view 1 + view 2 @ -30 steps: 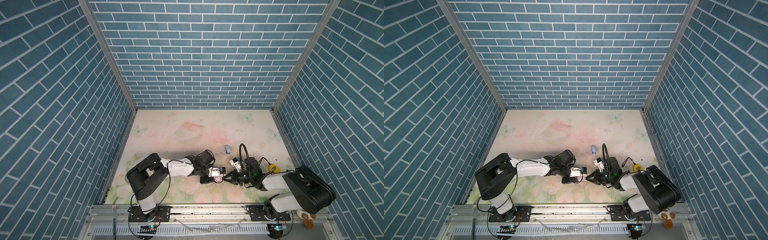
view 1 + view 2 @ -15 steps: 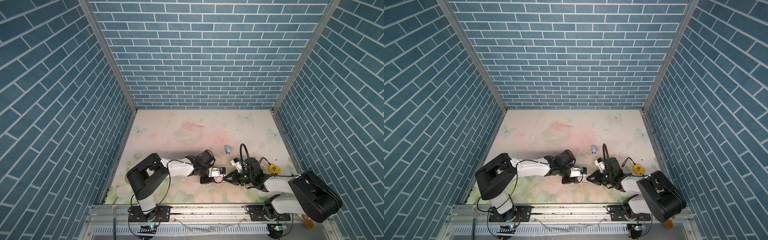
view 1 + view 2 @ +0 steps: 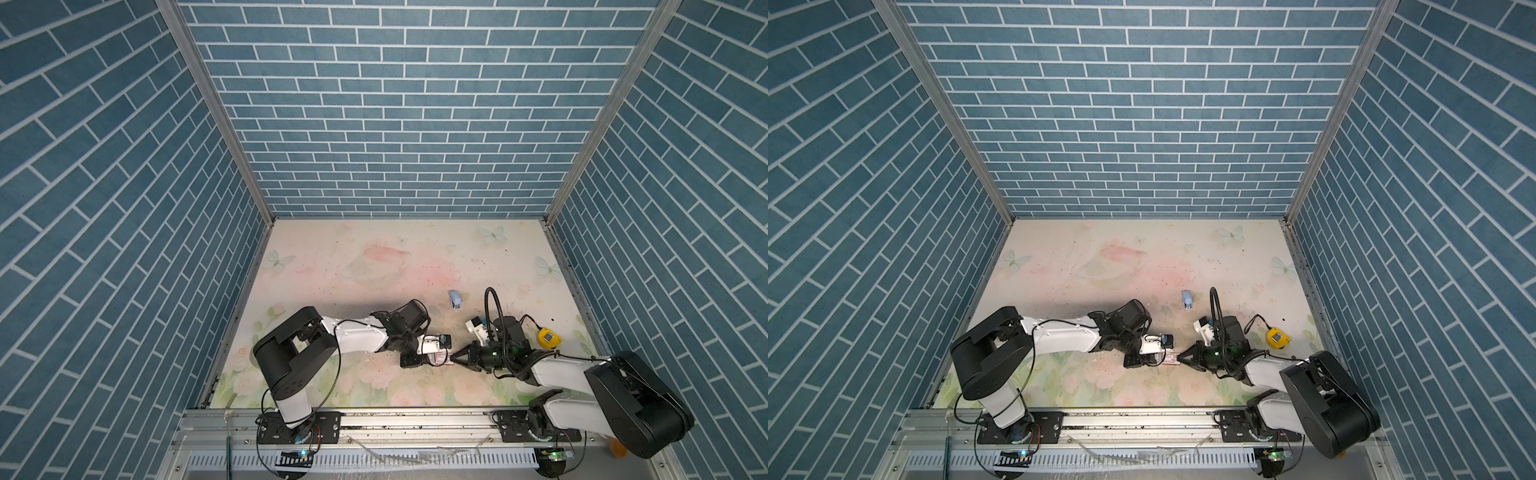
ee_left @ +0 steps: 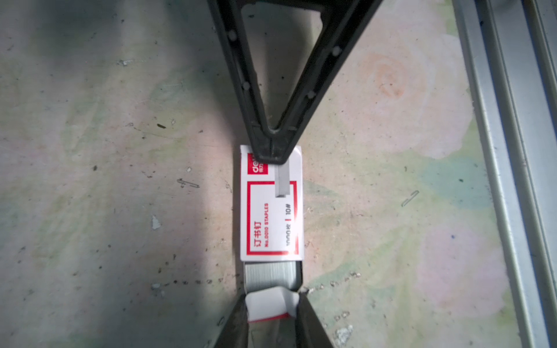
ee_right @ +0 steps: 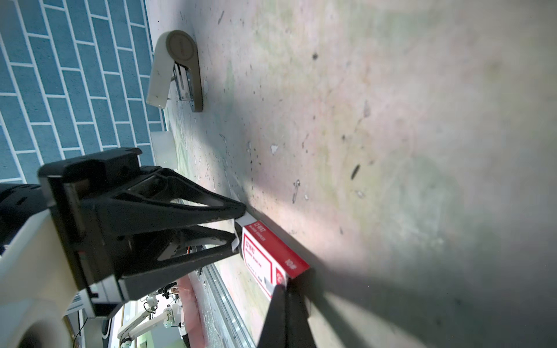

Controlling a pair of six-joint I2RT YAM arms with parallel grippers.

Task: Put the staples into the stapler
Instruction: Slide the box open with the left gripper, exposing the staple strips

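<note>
staples in tray jutting from box on table, stapler behind, seemingly a tape measure right

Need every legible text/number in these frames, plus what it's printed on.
"订书钉": top face of the staple box.
"No.0010 STAPLES": same face.
"10#": same face, also its red side.
"1000…": same face, tail washed out.
"del": red logo patch, rest hidden under the right hand, which presses on the box.
Emblem on the stapler, label on the yellow device: too blurred or small to read.
</note>
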